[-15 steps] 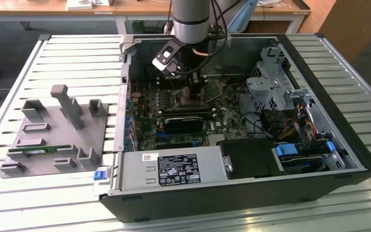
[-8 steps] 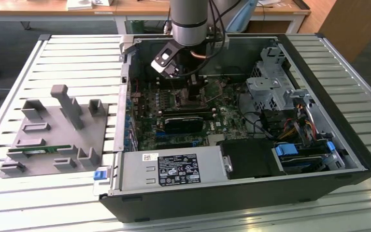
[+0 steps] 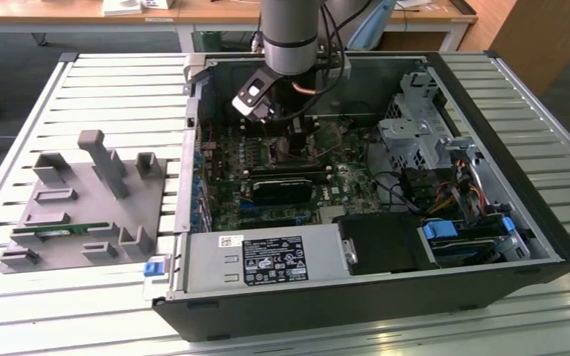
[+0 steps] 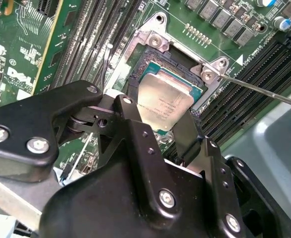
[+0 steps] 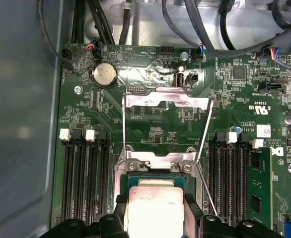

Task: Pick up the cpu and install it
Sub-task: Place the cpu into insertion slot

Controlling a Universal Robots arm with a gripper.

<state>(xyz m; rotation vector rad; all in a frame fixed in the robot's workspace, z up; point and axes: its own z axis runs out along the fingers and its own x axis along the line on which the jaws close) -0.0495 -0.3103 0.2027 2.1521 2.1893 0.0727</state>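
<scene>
Inside the open computer case [image 3: 364, 308], over the motherboard [image 3: 228, 202], I'm hanging my gripper [image 4: 160, 124] at the cpu socket [image 4: 182, 60]. The cpu [image 4: 168, 96] is sitting in or just over that socket, can't tell which. My fingers [image 4: 129, 115] are pinching narrow on its two opposite edges. It's showing a silver-grey square lid with a green rim. The load plate [image 5: 165, 101] is standing swung open. Beside the case, a grey fixture [image 3: 87, 211] is holding a memory stick [image 3: 62, 231].

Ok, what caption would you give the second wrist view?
Wrist close-up: gripper close over the cpu at the open socket of the green motherboard.
</scene>
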